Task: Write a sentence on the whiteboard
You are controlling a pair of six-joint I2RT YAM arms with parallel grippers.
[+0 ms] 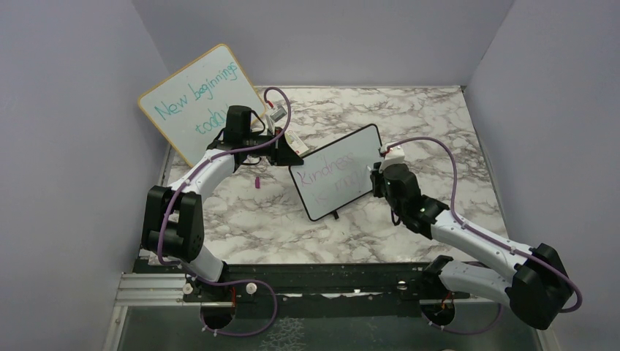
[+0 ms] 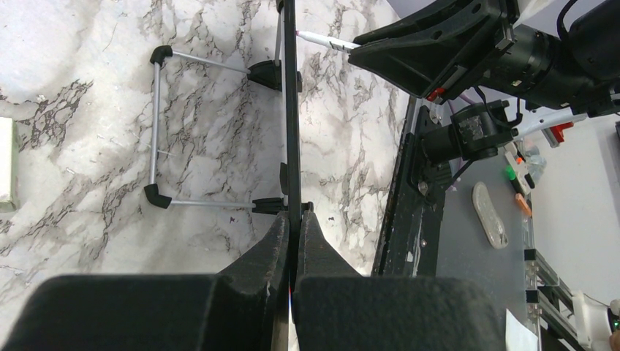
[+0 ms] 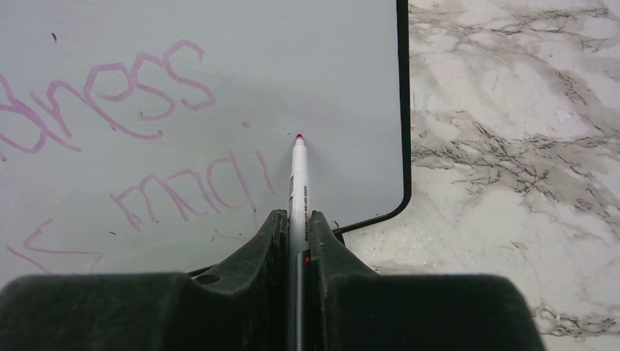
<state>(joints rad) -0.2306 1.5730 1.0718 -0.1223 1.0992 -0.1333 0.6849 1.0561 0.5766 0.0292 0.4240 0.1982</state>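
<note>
We were midway through the sentence, left gripper clamping the whiteboard, right gripper pinching the pen at frame centre; next, we judged, strokes rightward toward the edge.

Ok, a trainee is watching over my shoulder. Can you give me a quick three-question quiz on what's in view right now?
1. True or false: the left hand is shut on the edge of the whiteboard.
2. What is the right hand gripping? A) an eraser B) a marker with a pink tip C) nothing
3. Fill in: the first word of the pink sentence on that board reads ____.

Key: 1 true; 2 B; 3 Kindness.
</note>
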